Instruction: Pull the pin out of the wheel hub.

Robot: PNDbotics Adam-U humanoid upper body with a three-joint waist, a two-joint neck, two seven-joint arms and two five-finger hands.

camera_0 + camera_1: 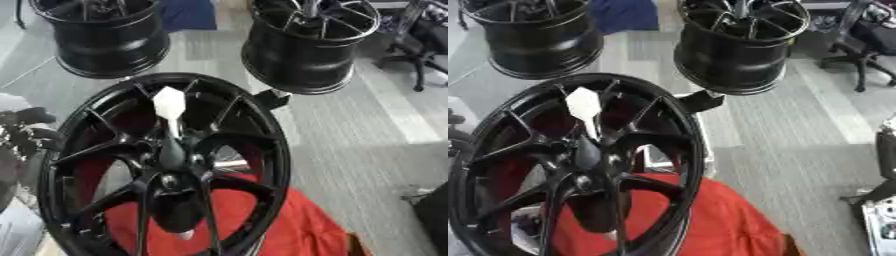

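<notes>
Left eye view: pin (169, 106) stands in wheel hub (171, 165) — left robot hand (26, 131) beside it, fingers' state unclear.

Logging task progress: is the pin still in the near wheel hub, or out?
Still in: the white-headed pin rises from the centre of the near wheel hub, no hand on it.

2 black wheels (109, 37) (306, 45) stand beyond on grey floor (367, 130), with red cloth (289, 225) nearby.

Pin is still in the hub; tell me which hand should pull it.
Left, probably. The left hand shows beside the wheel at its left rim, nearer the white pin; no right hand shows.
</notes>
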